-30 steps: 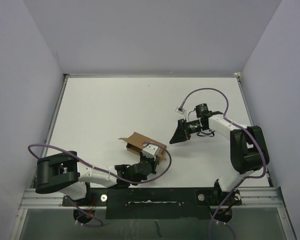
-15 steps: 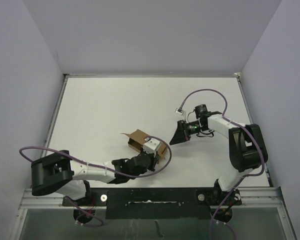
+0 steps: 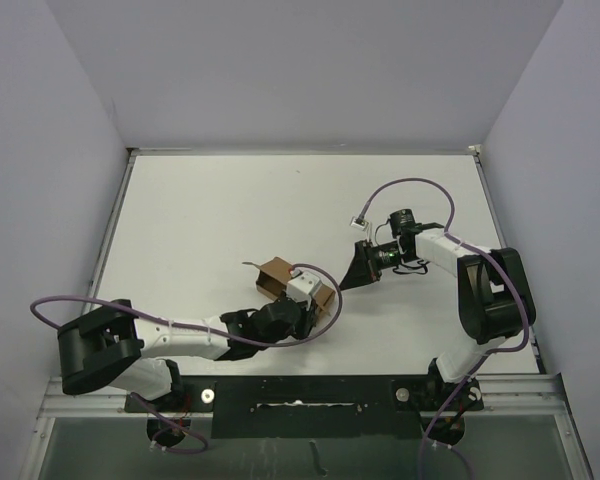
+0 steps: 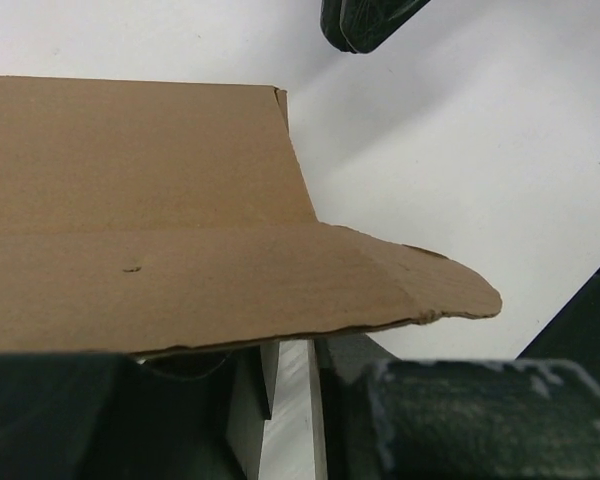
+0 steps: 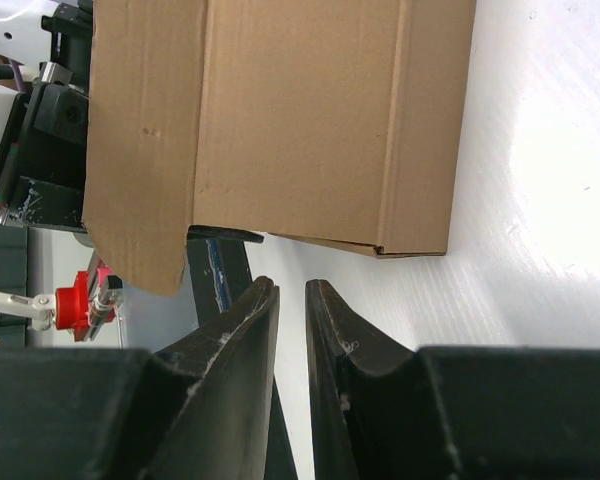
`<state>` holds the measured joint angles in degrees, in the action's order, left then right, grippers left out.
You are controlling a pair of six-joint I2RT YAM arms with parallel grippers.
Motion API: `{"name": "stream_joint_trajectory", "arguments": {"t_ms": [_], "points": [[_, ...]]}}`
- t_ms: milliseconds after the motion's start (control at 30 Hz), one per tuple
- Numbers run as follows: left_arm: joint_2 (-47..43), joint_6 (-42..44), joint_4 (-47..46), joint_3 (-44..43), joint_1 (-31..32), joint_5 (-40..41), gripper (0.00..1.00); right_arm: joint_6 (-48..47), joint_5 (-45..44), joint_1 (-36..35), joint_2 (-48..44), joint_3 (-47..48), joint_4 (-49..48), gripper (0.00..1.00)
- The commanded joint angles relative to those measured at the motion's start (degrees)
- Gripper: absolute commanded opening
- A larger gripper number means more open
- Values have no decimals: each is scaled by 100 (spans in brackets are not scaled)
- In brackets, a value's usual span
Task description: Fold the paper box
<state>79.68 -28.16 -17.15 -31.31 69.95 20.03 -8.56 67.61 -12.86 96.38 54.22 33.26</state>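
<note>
The paper box (image 3: 278, 272) is a brown cardboard piece, partly folded, lying at the table's middle. From the near side my left gripper (image 3: 298, 302) reaches against its front edge. In the left wrist view the box (image 4: 150, 200) fills the upper left, and a rounded flap lies over my left gripper (image 4: 295, 350), hiding the fingertips. Only a slim gap shows lower down between the fingers (image 4: 460, 420). My right gripper (image 3: 352, 275) sits just right of the box and apart from it. In its own view the right gripper (image 5: 290, 285) has its jaws barely parted, nothing between them, pointing at the box (image 5: 310, 120).
Purple cables (image 3: 420, 185) loop from both wrists. A raised rim (image 3: 115, 230) borders the white table on the left, and a black rail (image 3: 310, 395) runs along the near edge. The right gripper's tip (image 4: 365, 20) shows beyond the box in the left wrist view.
The left arm has stretched forward and rightward against the box. The box now looks more compact and sits slightly farther right. The right arm has hardly moved.
</note>
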Motion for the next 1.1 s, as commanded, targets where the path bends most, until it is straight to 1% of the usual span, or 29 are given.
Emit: {"name": "stream_joint_trajectory", "arguments": {"t_ms": [0,133,267,367,500,700,800,933,1067], "points": [[-342,-146,-39,-209,-34,-80,18,-77,94,-52,21,107,40,20],[-419,-243,-450,-49,-26,5,25,-76,94,-51,14,107,49,20],[-406,-299,-474,-1,-17,256,28,-78,102,-54,13,115,49,20],[-317,-293,-511,-11,-6,488,29,-76,107,-50,15,115,49,20],[-140,-213,-539,-76,-10,529,28,-80,112,-41,21,115,50,20],[17,-91,-777,-29,-34,498,21,-76,122,-41,22,115,49,20],[59,-42,-781,-42,-48,440,22,-80,121,-40,30,115,50,20],[95,-49,-799,-25,-62,389,25,-76,120,-44,30,115,49,20],[183,-45,-827,2,-69,370,25,-77,120,-35,30,115,49,20]]}}
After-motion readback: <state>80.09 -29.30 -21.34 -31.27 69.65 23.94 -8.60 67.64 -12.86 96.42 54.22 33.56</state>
